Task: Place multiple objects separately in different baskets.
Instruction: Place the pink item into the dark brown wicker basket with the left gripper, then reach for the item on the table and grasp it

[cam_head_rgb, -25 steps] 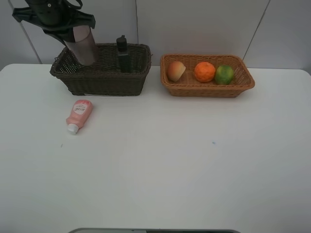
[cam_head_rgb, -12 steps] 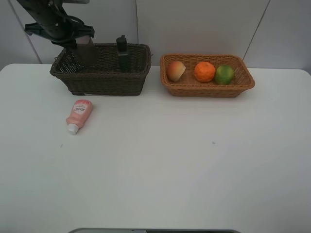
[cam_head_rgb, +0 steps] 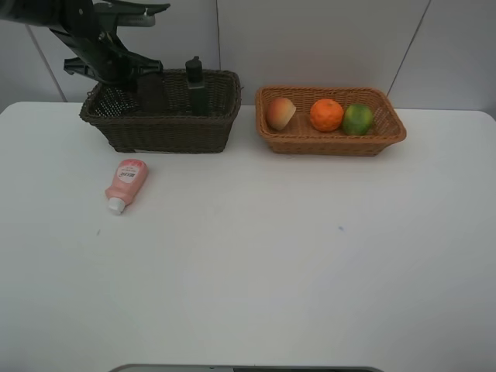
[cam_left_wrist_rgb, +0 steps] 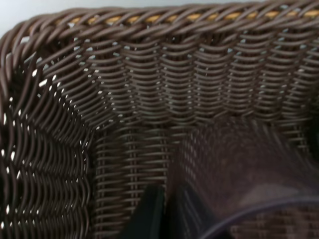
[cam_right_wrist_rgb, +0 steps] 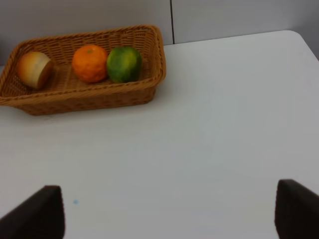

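— Status of the purple cup (cam_left_wrist_rgb: 249, 164)?

— Sat low in the left end of the dark brown basket (cam_head_rgb: 170, 132), close to the woven corner. Judged sorted by kind: containers there, with the pump bottle (cam_head_rgb: 195, 85) upright toward the middle of it; red-orange fruit (cam_head_rgb: 280, 113), orange (cam_head_rgb: 326, 114) and green citrus (cam_head_rgb: 357, 118) lined up in the light tan basket (cam_head_rgb: 333, 143) to the right.

— And relative to the left hand (cam_head_rgb: 124, 74)?

— Reached down into that same end, with one finger (cam_left_wrist_rgb: 151, 214) just beside the cup's translucent wall. Could not tell whether clamped on the wall or parted from it.

— Right hand (cam_right_wrist_rgb: 170, 211)?

— Hung over bare worktop (cam_head_rgb: 271, 256), fingers spread wide, gripping nothing.

— Anything left out?

— Pink tube (cam_head_rgb: 126, 182). Lay flat on the worktop just near of the dark basket's left end, white cap pointing nearward. Not yet binned; probably next for the left hand.
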Tool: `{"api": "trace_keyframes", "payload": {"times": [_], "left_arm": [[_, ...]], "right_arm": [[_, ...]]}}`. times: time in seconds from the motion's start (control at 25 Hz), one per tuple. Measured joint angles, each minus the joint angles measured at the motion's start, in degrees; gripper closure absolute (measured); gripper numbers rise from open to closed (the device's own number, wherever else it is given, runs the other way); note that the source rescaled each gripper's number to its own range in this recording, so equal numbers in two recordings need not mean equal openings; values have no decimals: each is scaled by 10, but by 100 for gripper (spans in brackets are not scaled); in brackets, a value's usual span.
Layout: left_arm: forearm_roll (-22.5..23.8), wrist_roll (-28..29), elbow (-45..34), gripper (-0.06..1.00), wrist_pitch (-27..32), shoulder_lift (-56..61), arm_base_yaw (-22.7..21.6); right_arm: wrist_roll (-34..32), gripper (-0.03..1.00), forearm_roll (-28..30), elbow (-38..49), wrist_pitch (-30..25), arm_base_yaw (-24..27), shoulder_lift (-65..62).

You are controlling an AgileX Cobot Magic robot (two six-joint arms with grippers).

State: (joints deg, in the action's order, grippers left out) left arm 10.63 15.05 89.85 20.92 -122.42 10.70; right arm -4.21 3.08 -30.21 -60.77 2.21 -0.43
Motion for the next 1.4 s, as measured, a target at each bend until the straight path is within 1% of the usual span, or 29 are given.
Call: {"api": "trace_keyframes", "payload": {"times": [0.16,0.32,0.56,0.64,0.72,0.76,0.84,0.92,0.96,1.0,1.08,1.2,1.4], "left_arm": [[0,0,-1,92,-7,-5,0],[0,0,-2,85,-14,-6,0],[0,0,-2,83,-9,-23,0],[-4,0,-2,79,-8,-24,0],[-6,0,-2,68,-7,-24,0],[-6,0,-2,58,-5,-24,0],[-7,0,-2,33,0,-24,0],[-8,0,-2,12,2,-21,0],[-8,0,-2,4,5,-17,0],[-8,0,-2,0,9,-13,0],[-9,-1,-2,-3,10,2,0],[-9,-5,-2,-5,30,32,0],[-13,-6,-2,-5,92,84,0]], "right_arm": [[0,14,0,0,0,0,0],[0,14,0,0,0,0,0],[0,14,0,0,0,0,0],[0,14,0,0,0,0,0],[0,14,0,0,0,0,0],[0,14,0,0,0,0,0],[0,14,0,0,0,0,0],[0,14,0,0,0,0,0],[0,14,0,0,0,0,0],[0,14,0,0,0,0,0],[0,14,0,0,0,0,0],[0,14,0,0,0,0,0],[0,14,0,0,0,0,0]]}}
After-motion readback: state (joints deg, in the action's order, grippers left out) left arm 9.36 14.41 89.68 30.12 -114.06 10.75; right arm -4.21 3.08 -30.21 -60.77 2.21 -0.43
